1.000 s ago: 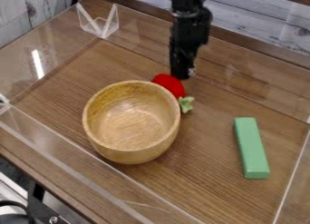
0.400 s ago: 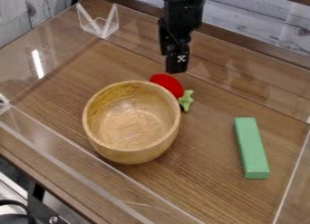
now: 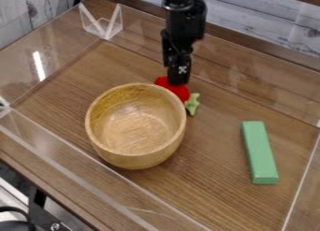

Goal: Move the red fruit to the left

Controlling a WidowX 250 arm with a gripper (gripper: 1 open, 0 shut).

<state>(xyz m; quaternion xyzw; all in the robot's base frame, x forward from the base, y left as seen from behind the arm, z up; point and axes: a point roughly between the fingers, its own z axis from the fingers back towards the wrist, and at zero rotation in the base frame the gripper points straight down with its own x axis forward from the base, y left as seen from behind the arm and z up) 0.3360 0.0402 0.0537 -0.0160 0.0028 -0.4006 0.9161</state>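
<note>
Right, from my seat I see the wooden bowl [image 3: 135, 125] sitting near the middle of the tabletop [image 3: 188, 193], and I can see nothing inside it, only bare wood grain. The red fruit [image 3: 177, 89] lies on the table just beyond the bowl's far right rim, touching or nearly touching it, with its green leafy top [image 3: 193, 107] pointing right and toward me. My gripper [image 3: 177, 76] points straight down right over the fruit, its tips at the fruit's upper surface; I cannot tell from this view whether the fingers are spread or closed on it. The green block [image 3: 259, 151] lies flat well to the right, apart from everything else. A clear wall [image 3: 50, 48] rings the workspace, running along the left, near and far sides. Left of the fruit, between the bowl and the far wall, the wood is open; a clear folded piece [image 3: 100, 21] stands in the far left corner.
</note>
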